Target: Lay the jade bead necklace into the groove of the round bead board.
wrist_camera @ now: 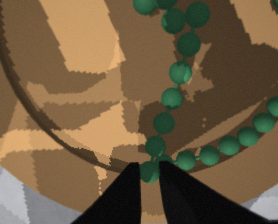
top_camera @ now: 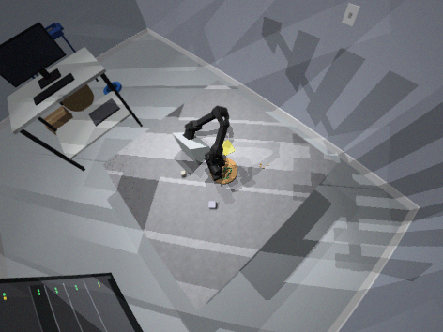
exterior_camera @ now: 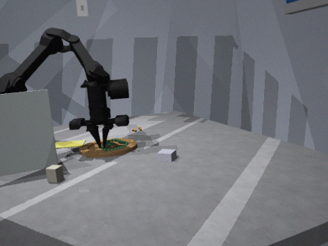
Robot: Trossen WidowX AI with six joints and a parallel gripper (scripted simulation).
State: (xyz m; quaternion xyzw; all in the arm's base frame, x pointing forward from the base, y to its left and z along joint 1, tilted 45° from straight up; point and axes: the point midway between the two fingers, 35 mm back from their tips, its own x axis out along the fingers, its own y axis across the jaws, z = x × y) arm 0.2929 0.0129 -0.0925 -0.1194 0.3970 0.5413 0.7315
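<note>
Green and probably light, limp and slippery, the necklace (top_camera: 228, 173) (exterior_camera: 119, 148) (wrist_camera: 172, 98) is lying on the round board (top_camera: 234, 178) (exterior_camera: 89, 152) (wrist_camera: 85, 45), the tool (top_camera: 216, 178) (exterior_camera: 102, 147) (wrist_camera: 148, 170) clamping a bead at its left, where gripping bead rather than thread is seemingly working best.

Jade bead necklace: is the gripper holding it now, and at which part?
Yes, the gripper grips the necklace by one bead at the bend where two strands meet.

One view looks steeply down from high overhead; another faces the black jointed arm (top_camera: 221, 137) (exterior_camera: 81, 58) side-on, lower and nearer; the closest peers past the black gripper (top_camera: 217, 176) (exterior_camera: 103, 146) (wrist_camera: 150, 167). The last two share the round wooden board (exterior_camera: 119, 153) (wrist_camera: 75, 187).
</note>
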